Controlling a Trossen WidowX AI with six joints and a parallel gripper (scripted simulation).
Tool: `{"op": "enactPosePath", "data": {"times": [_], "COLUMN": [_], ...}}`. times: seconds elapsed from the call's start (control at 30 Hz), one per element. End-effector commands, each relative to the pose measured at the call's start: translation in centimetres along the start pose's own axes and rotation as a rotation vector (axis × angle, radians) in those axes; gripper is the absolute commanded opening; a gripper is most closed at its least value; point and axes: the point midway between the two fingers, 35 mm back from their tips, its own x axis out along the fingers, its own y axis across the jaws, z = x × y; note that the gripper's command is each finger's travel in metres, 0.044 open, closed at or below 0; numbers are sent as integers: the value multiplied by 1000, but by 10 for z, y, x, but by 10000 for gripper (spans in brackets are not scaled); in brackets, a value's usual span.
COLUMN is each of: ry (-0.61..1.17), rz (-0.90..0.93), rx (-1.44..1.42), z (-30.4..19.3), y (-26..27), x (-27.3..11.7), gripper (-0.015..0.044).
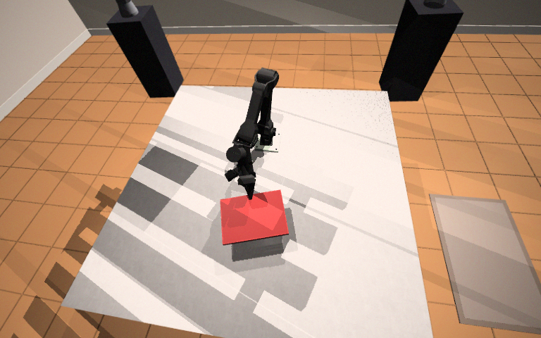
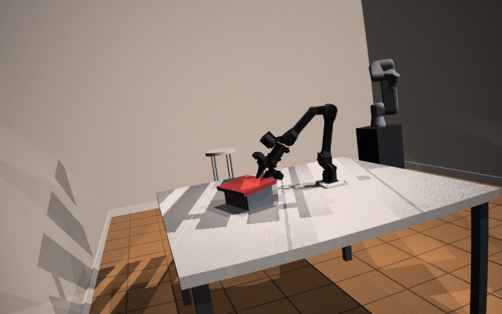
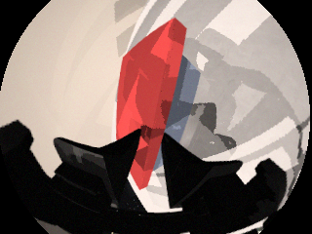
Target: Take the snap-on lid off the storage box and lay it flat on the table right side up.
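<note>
The red lid (image 1: pixel 255 222) (image 2: pixel 236 184) (image 3: pixel 141 93) lies over the top of the blue-grey storage box (image 1: pixel 257 251) (image 2: pixel 261 198) (image 3: pixel 187 88), right side up and close to level. The box stands on the table (image 1: pixel 358 270) (image 2: pixel 333 218). My gripper (image 1: pixel 250 198) (image 2: pixel 257 176) (image 3: pixel 151 135) is shut on the lid at its edge on the arm's side, with one fingertip over the top face and the other on the side towards the box. Whether the lid's far edges are still snapped on cannot be told.
The arm's base plate (image 1: pixel 266 149) (image 2: pixel 332 184) is fixed to the table behind the box. Two dark pedestals (image 1: pixel 147 55) (image 1: pixel 418 51) stand on the floor past the table's back corners. A round stool (image 2: pixel 219 152) stands beyond the table.
</note>
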Motion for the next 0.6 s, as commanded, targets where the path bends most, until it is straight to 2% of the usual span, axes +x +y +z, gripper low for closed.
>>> {"op": "enactPosePath", "data": {"times": [0.0, 0.57], "ry": [-1, -1], "rz": [0, 0], "rx": [1, 1], "z": [0, 0], "y": [1, 17], "x": [1, -12], "gripper": [0, 0]}}
